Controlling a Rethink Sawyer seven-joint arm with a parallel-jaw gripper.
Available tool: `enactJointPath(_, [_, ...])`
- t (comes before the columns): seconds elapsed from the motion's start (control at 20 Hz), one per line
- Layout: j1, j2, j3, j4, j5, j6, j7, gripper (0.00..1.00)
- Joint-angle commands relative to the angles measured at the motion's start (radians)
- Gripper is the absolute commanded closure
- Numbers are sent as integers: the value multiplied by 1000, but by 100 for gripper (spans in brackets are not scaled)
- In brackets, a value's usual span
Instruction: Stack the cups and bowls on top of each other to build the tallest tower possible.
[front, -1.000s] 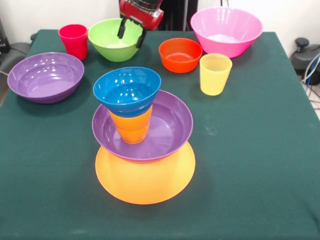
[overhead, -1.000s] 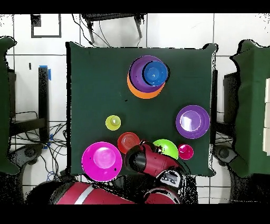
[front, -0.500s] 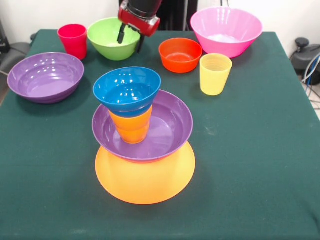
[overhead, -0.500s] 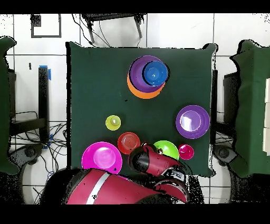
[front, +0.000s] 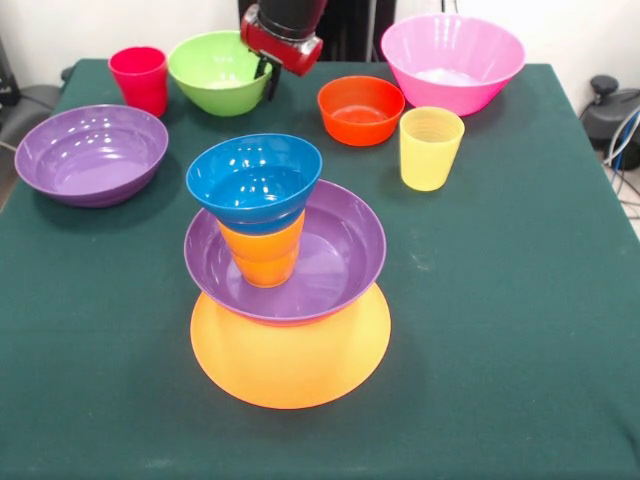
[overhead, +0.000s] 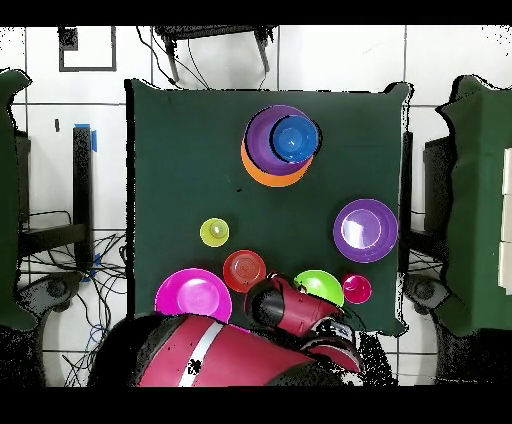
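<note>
We see the gripper (front: 267, 72) pinching the rim of the glossy green bowl (front: 217, 72); the tower (front: 285, 270) stands apart.

no readable text, labels or numbers

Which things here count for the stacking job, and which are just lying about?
Job:
tower
green bowl
tool at its rim
red cup
yellow cup
purple bowl
pink bowl
orange-red bowl

Lying about:
cables beside the table
</note>
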Motion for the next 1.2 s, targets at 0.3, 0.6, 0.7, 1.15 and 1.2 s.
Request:
enactJointPath(0.3, [101,-182,103,-12,50,339,118,100])
enactJointPath(0.6, [242,-242,1,-133,20,481,103,100])
enactJointPath(0.7, [293,-226,-32,-194,4,477,105,100])
enactJointPath(1.15, [383,-186,-97,-415,-26,549,43,100])
enactJointPath(1.2, [367,-199,-78,-428,-27,571,17,100])
